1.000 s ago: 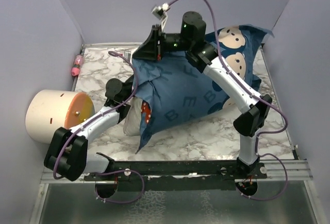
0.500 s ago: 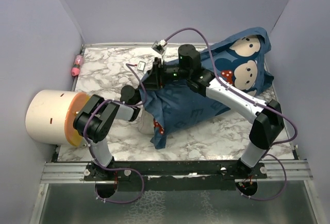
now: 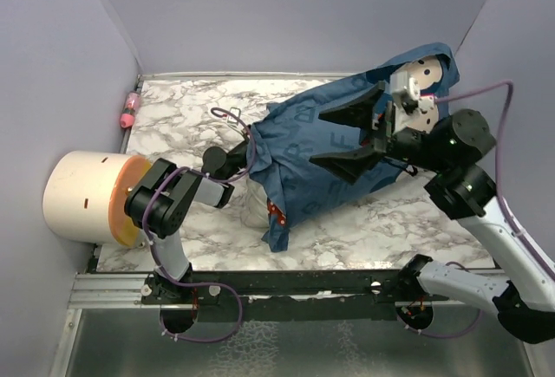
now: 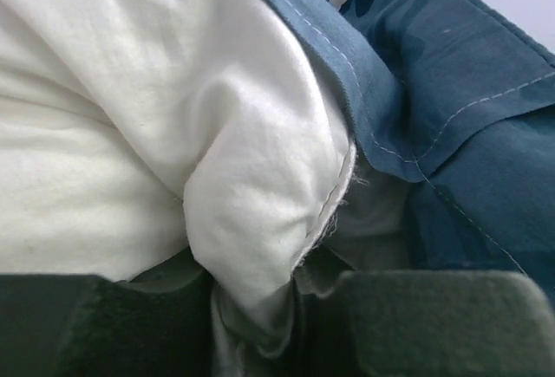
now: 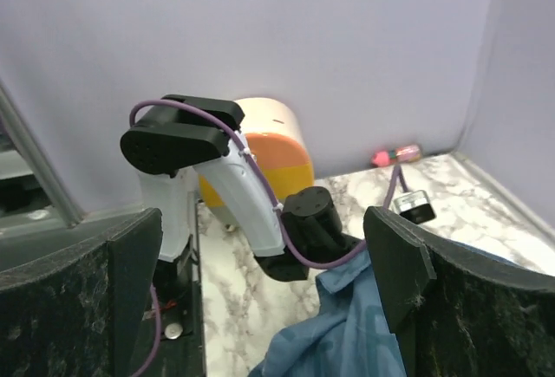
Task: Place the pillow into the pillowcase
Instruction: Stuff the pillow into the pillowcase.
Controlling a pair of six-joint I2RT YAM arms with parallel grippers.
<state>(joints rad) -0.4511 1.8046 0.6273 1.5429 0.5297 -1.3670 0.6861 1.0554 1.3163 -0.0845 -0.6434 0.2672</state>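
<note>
Blue fabric of the pillowcase (image 3: 321, 143) lies in a crumpled band across the marble table (image 3: 173, 117). It runs from the middle toward the far right corner, where a printed mouse face stands up against the right wall. The open end faces the near left.

The pillow (image 3: 254, 208) shows only as a white end at that opening, left of centre and a little back from the table's near edge. The rest of it is covered by the blue fabric.

Left gripper (image 4: 273, 325): closed on a corner of the pillow. In the left wrist view, the white corner fold passes down between the two dark pads, with the pillowcase hem lying against it on the right. In the top view, this gripper is hidden under the blue fabric.

Right gripper (image 3: 319, 139): jaws spread wide, holding nothing, positioned over the middle of the pillowcase with the fingers pointing left.

A cream cylinder (image 3: 87, 195) with an orange end face lies at the table's left edge. A small pink object (image 3: 130, 110) lies at the far left corner.
</note>
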